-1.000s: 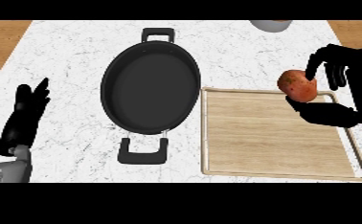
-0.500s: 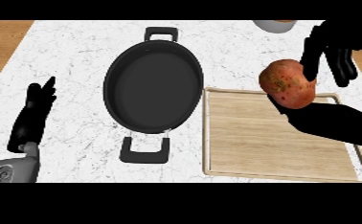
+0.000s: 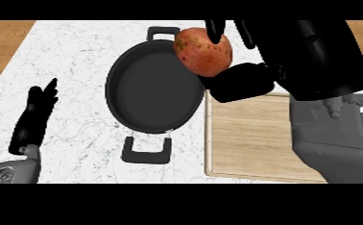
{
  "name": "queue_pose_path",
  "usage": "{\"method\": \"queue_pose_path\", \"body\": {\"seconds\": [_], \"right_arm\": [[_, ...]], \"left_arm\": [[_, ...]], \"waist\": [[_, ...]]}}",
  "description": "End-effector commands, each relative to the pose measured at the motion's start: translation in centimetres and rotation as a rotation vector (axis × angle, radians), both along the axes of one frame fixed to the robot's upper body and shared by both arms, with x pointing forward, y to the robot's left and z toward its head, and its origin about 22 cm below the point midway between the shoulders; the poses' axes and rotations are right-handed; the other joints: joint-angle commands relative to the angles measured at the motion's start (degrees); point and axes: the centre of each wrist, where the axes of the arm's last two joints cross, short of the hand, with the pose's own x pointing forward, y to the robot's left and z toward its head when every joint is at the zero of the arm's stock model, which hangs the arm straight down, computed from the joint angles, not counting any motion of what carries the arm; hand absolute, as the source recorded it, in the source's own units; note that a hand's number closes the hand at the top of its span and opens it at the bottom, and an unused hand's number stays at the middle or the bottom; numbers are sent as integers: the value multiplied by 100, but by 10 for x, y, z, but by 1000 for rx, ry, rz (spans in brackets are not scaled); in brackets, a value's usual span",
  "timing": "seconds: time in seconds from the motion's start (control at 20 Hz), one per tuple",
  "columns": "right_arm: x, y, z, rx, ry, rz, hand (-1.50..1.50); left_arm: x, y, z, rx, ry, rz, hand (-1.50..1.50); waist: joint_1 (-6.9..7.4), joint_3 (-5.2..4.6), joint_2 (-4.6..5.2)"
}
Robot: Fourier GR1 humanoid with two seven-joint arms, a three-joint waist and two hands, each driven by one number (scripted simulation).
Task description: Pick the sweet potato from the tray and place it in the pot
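Right hand (image 3: 245, 82) is curled round the potato (image 3: 203, 52), thumb below, fingers over the top. Potato is off the tray (image 3: 248, 142) and sits over the pot's (image 3: 152, 92) upper right rim, not over its middle.

Left hand (image 3: 32, 118) rests open near the left edge, fingers up, well apart from the pot.

Risks from here, as judgement:
- Release at this spot: potato likely catches the rim, then tips either way, into the pot or out onto the counter (image 3: 78, 56) between pot and tray. Cause: it overlaps the rim rather than the basin.
- Potato is rounded and tapered, so it will probably roll on landing. The pot is shallow-looking; a drop from height could bounce it over the wall.
- Height above the pot can't be read from this steep view, so how far it would fall is unknown.
- Hand and forearm hide the tray's upper edge and the pot's right side; a knuckle could clip the rim or top handle (image 3: 162, 31) and shove the pot.

Safer: carry further left over the basin, lower, then uncurl.
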Motion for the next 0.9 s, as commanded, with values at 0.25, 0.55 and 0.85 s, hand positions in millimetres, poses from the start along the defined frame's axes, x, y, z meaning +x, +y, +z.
{"method": "queue_pose_path", "body": {"seconds": [0.25, 0.55, 0.85], "right_arm": [[35, 79, -32, -82, 163, 44, 150], [67, 84, -89, -33, 367, 29, 150], [80, 101, -108, 116, 409, 64, -150]], "left_arm": [[9, 7, 17, 14, 2, 18, 0], [2, -8, 2, 7, 6, 5, 0], [9, 6, 13, -8, -8, -19, 0]], "waist": [[5, 6, 20], [3, 8, 25], [87, 6, 39]]}}
